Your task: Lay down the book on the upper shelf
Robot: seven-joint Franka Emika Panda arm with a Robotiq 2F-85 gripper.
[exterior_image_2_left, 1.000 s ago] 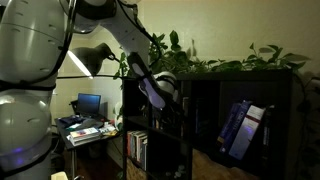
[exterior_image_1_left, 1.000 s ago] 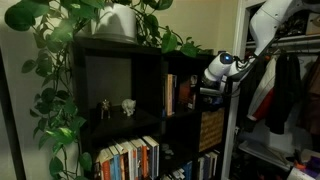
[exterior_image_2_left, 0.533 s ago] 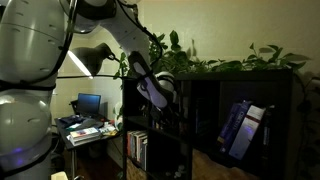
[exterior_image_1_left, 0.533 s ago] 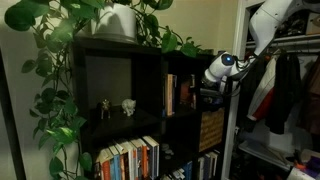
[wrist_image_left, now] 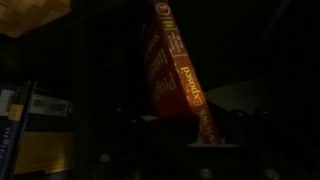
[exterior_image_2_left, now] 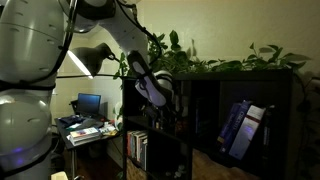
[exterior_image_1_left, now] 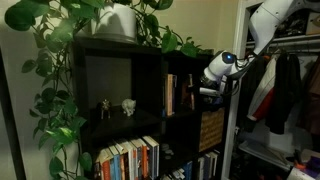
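The book (wrist_image_left: pixel 165 70) has an orange-red cover with pale lettering and fills the middle of the dark wrist view, leaning to one side. In an exterior view it (exterior_image_1_left: pixel 186 93) stands in the upper shelf (exterior_image_1_left: pixel 188 70), the narrow dark compartment, next to a thinner pale-and-orange-spined book (exterior_image_1_left: pixel 169 95). My gripper (exterior_image_1_left: pixel 203 92) is at the mouth of that compartment, right beside the book. It also shows in an exterior view (exterior_image_2_left: pixel 160 97), reaching into the bookcase. Its fingers are shut but lost in the dark, so I cannot tell whether they touch the book.
The wider compartment holds small figurines (exterior_image_1_left: pixel 116 106). Lower rows are packed with books (exterior_image_1_left: pixel 130 160). A leafy plant in a white pot (exterior_image_1_left: pixel 118 20) stands on top of the bookcase. Clothes (exterior_image_1_left: pixel 280 90) hang beside it. A desk with a monitor (exterior_image_2_left: pixel 90 104) stands behind the arm.
The wrist has shifted very slightly at the compartment's mouth. The book has turned and leans.
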